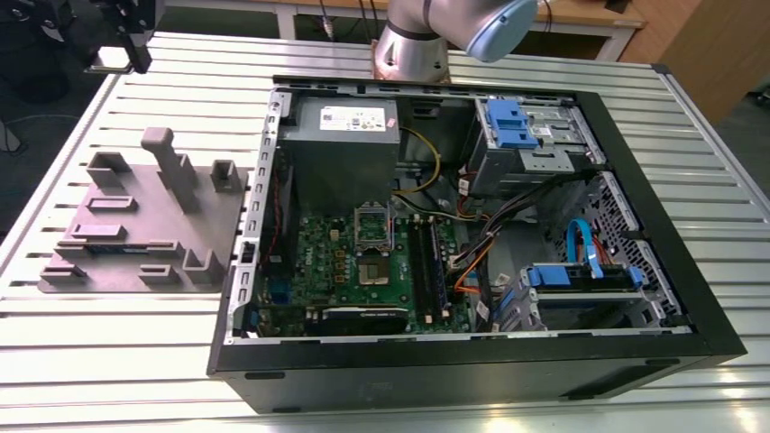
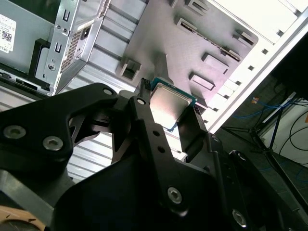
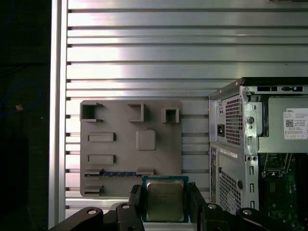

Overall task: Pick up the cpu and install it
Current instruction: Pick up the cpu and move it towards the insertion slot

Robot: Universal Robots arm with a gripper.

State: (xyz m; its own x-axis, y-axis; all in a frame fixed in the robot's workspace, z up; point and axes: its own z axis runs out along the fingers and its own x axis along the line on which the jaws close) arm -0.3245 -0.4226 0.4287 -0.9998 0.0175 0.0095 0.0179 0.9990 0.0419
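The cpu is a small square chip with a pale metal top and a thin green edge. My gripper is shut on it, one black finger on each side. In the second wrist view the cpu sits between the same fingers. In the exterior view the gripper hangs high over the table's far corner at the exterior view's left, above and behind the grey fixture plate. The metal-framed socket lies on the green motherboard inside the open computer case, well apart from the gripper.
The grey fixture plate carries raised blocks and posts and lies beside the case's rear wall. A grey power-supply box, cables, blue drive bays and memory slots crowd the case. The arm's base stands behind the case.
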